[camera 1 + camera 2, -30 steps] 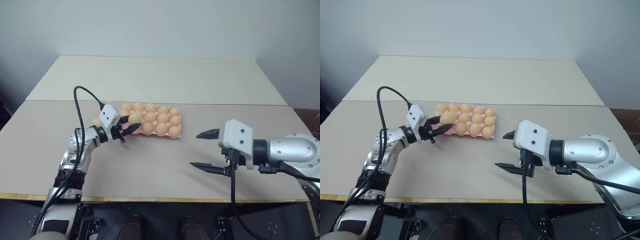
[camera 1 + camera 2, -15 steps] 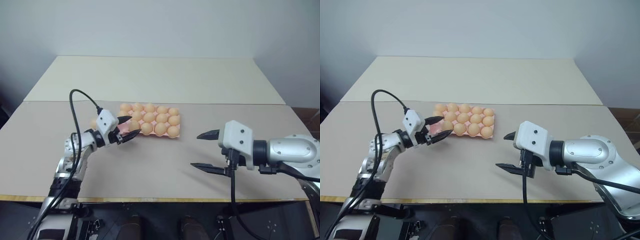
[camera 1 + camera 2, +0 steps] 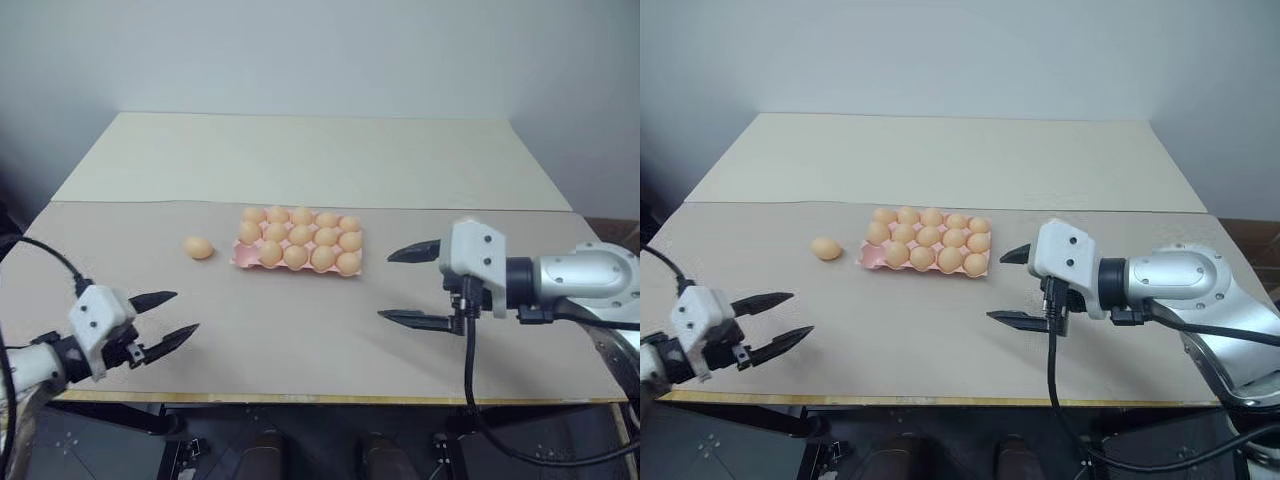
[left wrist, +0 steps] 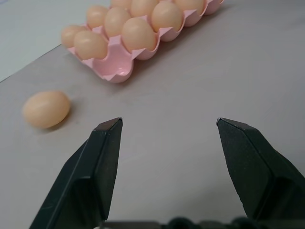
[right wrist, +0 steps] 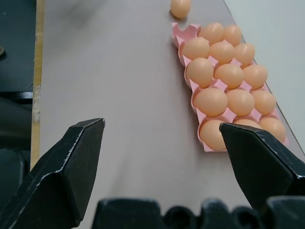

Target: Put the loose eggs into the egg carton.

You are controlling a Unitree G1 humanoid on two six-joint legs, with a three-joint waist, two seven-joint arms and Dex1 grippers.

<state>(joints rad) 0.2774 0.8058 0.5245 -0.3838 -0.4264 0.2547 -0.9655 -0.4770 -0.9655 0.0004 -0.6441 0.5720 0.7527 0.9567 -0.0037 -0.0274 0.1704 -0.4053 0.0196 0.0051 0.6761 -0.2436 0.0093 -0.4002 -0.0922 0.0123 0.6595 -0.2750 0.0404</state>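
Observation:
The pink egg carton (image 3: 242, 259) lies mid-table, with eggs in all cups but the near-left corner one (image 4: 119, 71). One loose egg (image 3: 198, 247) rests on the table just left of the carton, also seen as the loose egg (image 4: 46, 109) in the left wrist view. My left gripper (image 3: 187, 311) hovers low near the front left edge of the table, open and empty, well short of the loose egg. My right gripper (image 3: 385, 287) hangs open and empty to the right of the carton, its fingers (image 5: 71, 162) spread wide.
The brown table (image 3: 300, 340) meets a paler table (image 3: 300, 150) behind the carton. A black cable (image 3: 466, 350) droops from my right wrist over the front edge.
My left gripper let go of an egg at the carton's left end, then drew back to the front left of the table. The right gripper stayed about where it was.

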